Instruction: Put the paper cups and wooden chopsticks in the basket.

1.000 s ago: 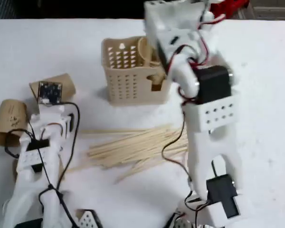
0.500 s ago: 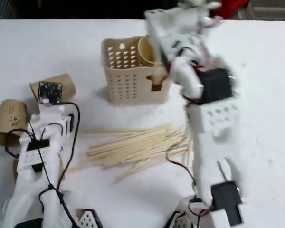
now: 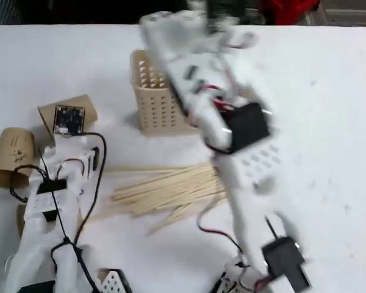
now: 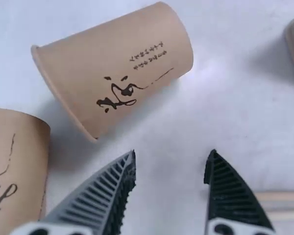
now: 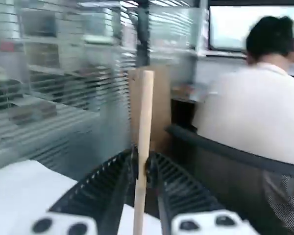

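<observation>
Check the left gripper (image 4: 172,157) first. Its fingers (image 4: 112,191) stand wide apart and hold nothing; you see bare surface (image 4: 225,98) between them. The first paper cup (image 4: 112,73) lies on its side just beyond the fingertips and does not touch them. The second paper cup (image 4: 12,166) also lies on its side, near the first and outside the span of the fingers.

In the high view, locate the first paper cup (image 3: 82,105) and the second paper cup (image 3: 9,152) at the left end of the surface, next to the left arm (image 3: 49,195).

Next, check the right gripper (image 5: 141,164). Its fingers (image 5: 112,188) are closed narrow on a single chopstick (image 5: 145,112). The stick runs upright between the two fingers, and its free end reaches well past the fingertips. This gripper is high off the surface and faces the room beyond it.

In the high view, the right arm (image 3: 244,125) stands above the basket (image 3: 152,97) and covers part of it. The basket is upright near the far middle of the surface. The loose pile of wooden chopsticks (image 3: 165,190) lies flat between the two arms, on the near side of the basket and apart from it.
</observation>
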Motion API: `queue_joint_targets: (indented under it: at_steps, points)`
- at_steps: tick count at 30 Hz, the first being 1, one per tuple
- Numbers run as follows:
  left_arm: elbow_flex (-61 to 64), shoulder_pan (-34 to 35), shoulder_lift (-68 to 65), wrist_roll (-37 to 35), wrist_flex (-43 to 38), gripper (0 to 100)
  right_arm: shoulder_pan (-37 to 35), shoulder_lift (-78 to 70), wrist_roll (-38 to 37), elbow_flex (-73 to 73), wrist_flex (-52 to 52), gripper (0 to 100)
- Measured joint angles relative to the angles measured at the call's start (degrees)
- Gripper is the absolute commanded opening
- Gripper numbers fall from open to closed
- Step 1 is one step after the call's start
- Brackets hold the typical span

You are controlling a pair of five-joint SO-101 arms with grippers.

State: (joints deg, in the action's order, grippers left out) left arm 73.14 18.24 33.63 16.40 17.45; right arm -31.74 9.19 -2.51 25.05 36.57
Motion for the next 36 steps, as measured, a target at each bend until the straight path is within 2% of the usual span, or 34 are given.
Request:
queue_joint_targets:
  at_steps: [4,11,13,18,27,31,33,36]
  points:
    - [0.00,0.00,0.00,0.26,0.00,25,-0.18,-9.05,0.00,0.53,-5.89,1.7]
    - [0.00,0.00,0.00,0.44,0.00,25,0.70,-21.10,0.00,5.63,-6.59,2.3]
    - [0.00,0.00,0.00,0.44,0.00,25,1.14,-21.98,0.00,6.68,-4.75,6.8]
    - [0.00,0.00,0.00,0.44,0.00,25,-0.44,-21.54,-0.09,10.37,5.98,19.8]
    - [-0.18,0.79,0.00,0.44,0.09,25,-2.64,-12.75,-0.09,12.31,28.84,20.1]
    - [-3.52,1.85,0.00,0.44,4.75,25,-1.85,-8.88,-0.09,12.31,42.02,19.8]
    - [-7.21,1.93,0.00,0.44,9.41,25,-0.62,-7.21,-0.09,12.31,50.37,14.9]
    - [-15.74,2.20,0.00,0.44,18.99,25,2.11,-5.63,-0.09,12.31,59.43,0.6]
